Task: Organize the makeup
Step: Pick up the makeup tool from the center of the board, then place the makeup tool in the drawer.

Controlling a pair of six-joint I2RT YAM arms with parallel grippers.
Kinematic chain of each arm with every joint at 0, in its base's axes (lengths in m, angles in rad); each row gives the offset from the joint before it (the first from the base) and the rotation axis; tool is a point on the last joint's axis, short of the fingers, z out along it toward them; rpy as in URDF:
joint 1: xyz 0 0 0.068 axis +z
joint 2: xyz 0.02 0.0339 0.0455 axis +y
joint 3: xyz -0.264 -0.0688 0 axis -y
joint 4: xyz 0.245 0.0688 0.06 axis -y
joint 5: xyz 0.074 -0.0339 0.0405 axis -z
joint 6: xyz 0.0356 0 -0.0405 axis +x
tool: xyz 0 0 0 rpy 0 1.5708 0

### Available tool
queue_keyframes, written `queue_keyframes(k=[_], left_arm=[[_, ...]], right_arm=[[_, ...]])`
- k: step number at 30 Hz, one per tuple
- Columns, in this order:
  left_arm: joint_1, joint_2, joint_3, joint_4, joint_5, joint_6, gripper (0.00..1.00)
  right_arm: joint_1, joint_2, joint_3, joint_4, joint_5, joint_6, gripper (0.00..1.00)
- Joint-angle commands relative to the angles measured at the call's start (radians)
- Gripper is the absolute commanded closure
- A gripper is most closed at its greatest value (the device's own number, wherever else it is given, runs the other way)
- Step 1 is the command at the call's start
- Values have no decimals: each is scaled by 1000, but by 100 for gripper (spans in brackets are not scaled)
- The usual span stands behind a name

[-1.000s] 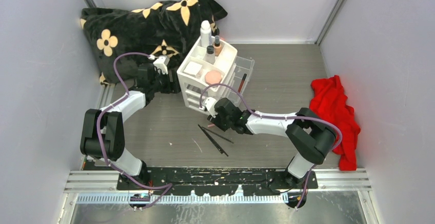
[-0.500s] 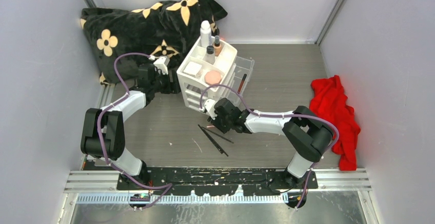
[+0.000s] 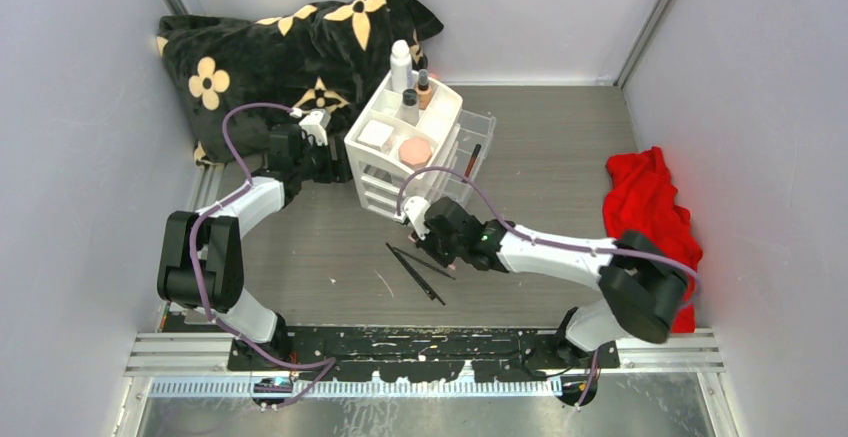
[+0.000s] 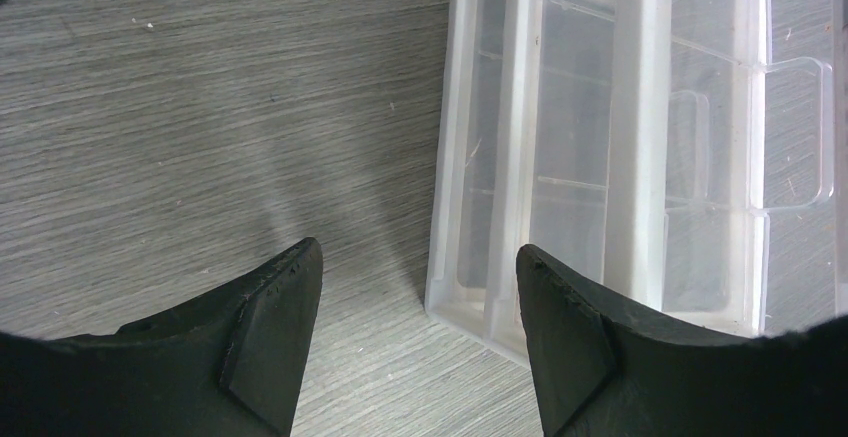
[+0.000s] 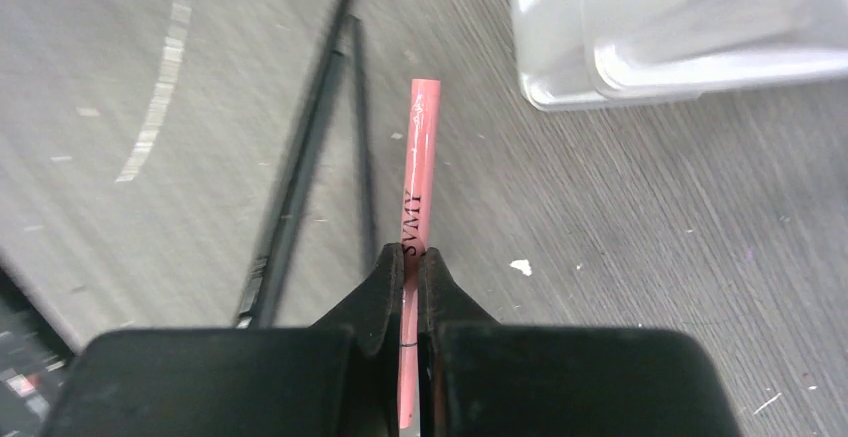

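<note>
Two thin black pencils (image 3: 415, 269) lie in a narrow V on the grey wood-grain table (image 3: 300, 257) in the overhead view. They are just beside your right gripper (image 3: 425, 241), which sits low between them and the white plastic drawer unit (image 3: 385, 157). What the gripper holds is hidden under the wrist from here. The unit's top tray carries a tall white bottle (image 3: 400, 62), a tan dark-capped bottle (image 3: 424, 88), a white square box (image 3: 377, 134) and a pink octagonal compact (image 3: 415, 150). A clear drawer (image 3: 478, 142) stands pulled out on the unit's right side with a red tube (image 3: 471, 162) in it. Your left gripper (image 3: 335, 164) sits at the unit's left flank. A red cloth (image 3: 650, 217) and a black flowered cushion (image 3: 280, 47) lie well apart from the work.

From the left wrist, the fingers (image 4: 270, 327) are spread wide and empty, above the table at the unit's bottom corner.

From the right wrist, the fingers (image 5: 385, 287) are pressed onto a slim pink tube (image 5: 420, 157) lettered in black. They pinch it near its middle, so about half of it sticks forward. Whether it rests on the table or hangs just above, I cannot tell. Lift straight up before you swing, because the pencils lie just to its left and the unit's corner is near, ahead on the right. With such a middle grip the tube is fairly balanced. Move slowly and, I'd judge, lower it lengthwise into the open drawer.
</note>
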Motion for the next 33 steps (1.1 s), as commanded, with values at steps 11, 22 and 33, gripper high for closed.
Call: queue_keyframes(k=[11,22,33], left_arm=[[-4,-28,32,41,22,-9,29],[-4,-40,33,39,32,-13,28],[-4,-37,27,47,37,-15,28]], right_arm=[[95,-420,163,15,68,94,99],[-107,-343,191,297,233,156,99],[-243,-209,144,483,321,233,96]])
